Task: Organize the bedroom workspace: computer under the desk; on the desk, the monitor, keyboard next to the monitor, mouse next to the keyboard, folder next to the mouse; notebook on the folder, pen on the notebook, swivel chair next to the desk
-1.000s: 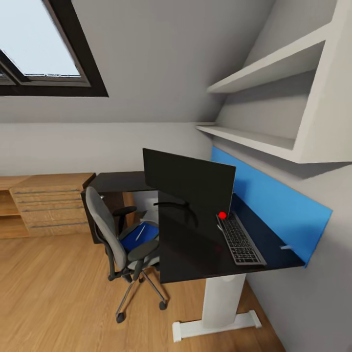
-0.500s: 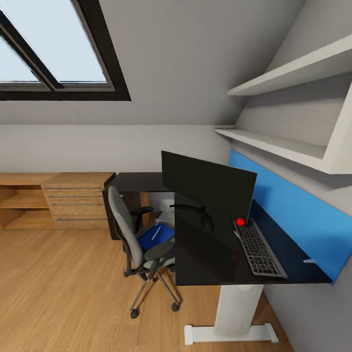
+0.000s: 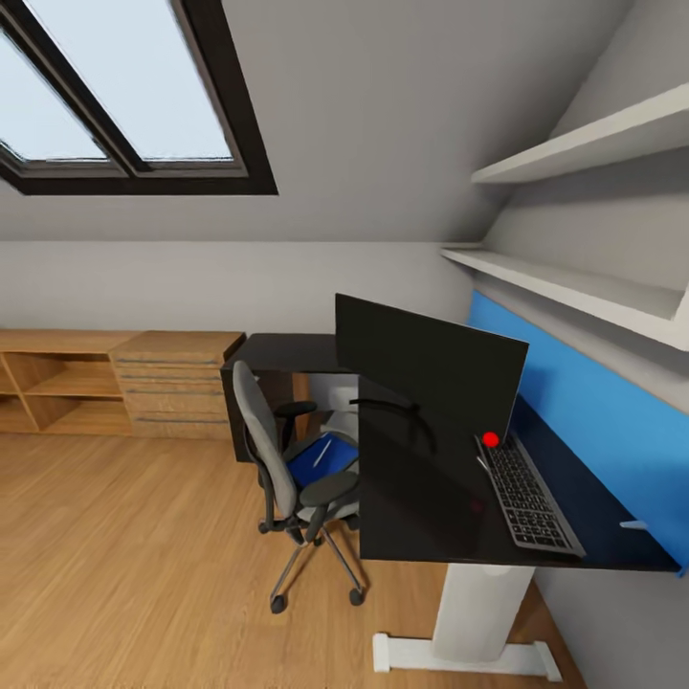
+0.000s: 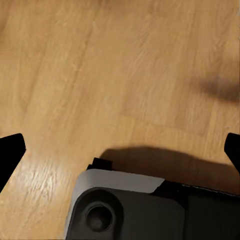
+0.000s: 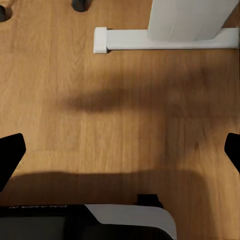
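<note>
Two grippers, both with fingers wide apart and empty: left gripper (image 4: 120, 150) and right gripper (image 5: 120, 150) hang over the wood floor (image 3: 124, 565).

Bench (image 3: 421, 507): black top, at 3 o'clock in the head view. Monitor (image 3: 431, 368) stands on it; keyboard (image 3: 529, 496) lies just beside the screen, long axis running from the screen toward the bench's near end. A red dot (image 3: 491, 439) sits at the keyboard's far end.

Swivel chair (image 3: 287, 469): near the bench's open side, seat facing it, carrying the blue folder (image 3: 321, 461) and the pen (image 3: 323, 453), which lies diagonally.

Step judged in hand: approach. Next move calls for closing on the chair to reach the folder.
</note>
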Available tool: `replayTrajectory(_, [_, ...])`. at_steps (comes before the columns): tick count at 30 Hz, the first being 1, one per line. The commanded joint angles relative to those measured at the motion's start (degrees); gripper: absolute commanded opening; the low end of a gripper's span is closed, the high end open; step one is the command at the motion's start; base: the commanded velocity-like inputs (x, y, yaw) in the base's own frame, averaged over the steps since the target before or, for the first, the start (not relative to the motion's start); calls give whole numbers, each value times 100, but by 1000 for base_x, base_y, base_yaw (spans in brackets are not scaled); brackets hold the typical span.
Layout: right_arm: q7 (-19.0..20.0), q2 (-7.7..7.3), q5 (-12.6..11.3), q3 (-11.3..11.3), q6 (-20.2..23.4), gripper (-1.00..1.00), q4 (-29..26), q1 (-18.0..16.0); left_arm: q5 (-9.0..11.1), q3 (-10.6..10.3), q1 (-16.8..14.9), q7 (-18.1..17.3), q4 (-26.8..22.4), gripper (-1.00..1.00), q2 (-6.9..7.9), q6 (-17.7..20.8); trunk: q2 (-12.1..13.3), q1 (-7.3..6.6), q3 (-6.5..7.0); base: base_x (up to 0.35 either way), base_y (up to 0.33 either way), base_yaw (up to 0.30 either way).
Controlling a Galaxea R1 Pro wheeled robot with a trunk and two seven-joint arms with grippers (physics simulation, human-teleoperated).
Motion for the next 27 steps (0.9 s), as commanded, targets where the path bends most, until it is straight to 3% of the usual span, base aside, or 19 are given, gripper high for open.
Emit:
replayTrajectory(1, [1, 1, -6, -6, -41, 100, -29, -2, 30, 4, 0, 1, 8, 100, 33, -151, -5, 0, -15, 0, 0, 142])
replayTrajectory(4, [1, 7, -6, -6, -216, 100, -156, -2, 67, 5, 0, -31, 50, 100, 189, -597, -5, 0, -33, 0, 0, 126])
replayTrajectory(7, [1, 14, -5, -6, -486, 100, -171, -3, 61, -10, 0, -44, 29, 100, 240, -709, -5, 0, -39, 71, 48, 45])
replayTrajectory(10, [1, 15, -1, -6, -589, 100, -171, -3, 55, -14, 0, -47, -76, 100, 248, -740, -5, 0, -41, 179, 152, 18])
replayTrajectory(12, [1, 20, -5, -4, -672, 100, -191, -3, 53, -21, 0, -25, -401, 100, 284, -724, -5, 0, -42, 242, 228, 3])
replayTrajectory(27, [1, 37, 4, 7, -754, 100, -165, -3, 94, 18, 0, -6, -127, 100, 296, -763, -5, 0, -42, 171, 299, 0])
